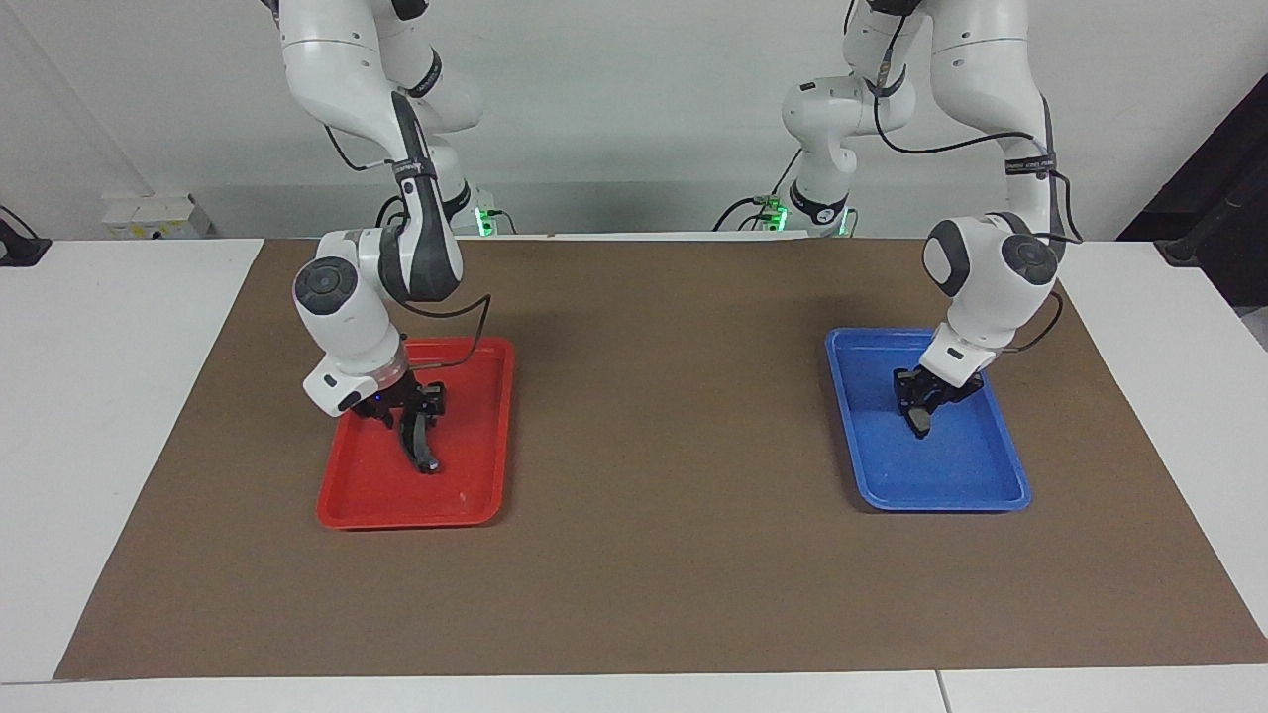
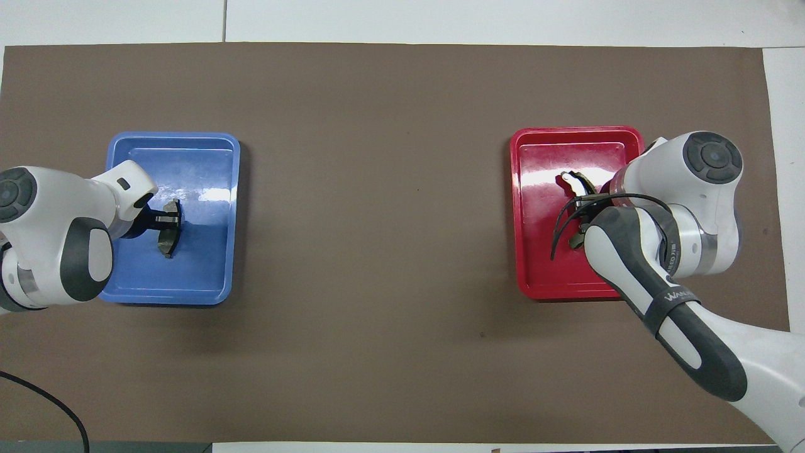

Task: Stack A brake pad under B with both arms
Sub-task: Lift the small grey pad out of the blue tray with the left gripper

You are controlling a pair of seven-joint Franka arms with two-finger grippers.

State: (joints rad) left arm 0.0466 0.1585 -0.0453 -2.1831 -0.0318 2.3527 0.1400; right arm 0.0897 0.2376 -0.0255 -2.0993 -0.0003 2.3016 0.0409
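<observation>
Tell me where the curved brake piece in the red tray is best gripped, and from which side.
Probably across its narrow width near the middle, from above. The curved brake piece lies lengthwise in the red tray, pointing away from the robots, so only the short way across suits a pinch. The right gripper is there.

A robot lab: two arms at a paper-covered table (image 1: pixel 634 594), bare wall.
</observation>
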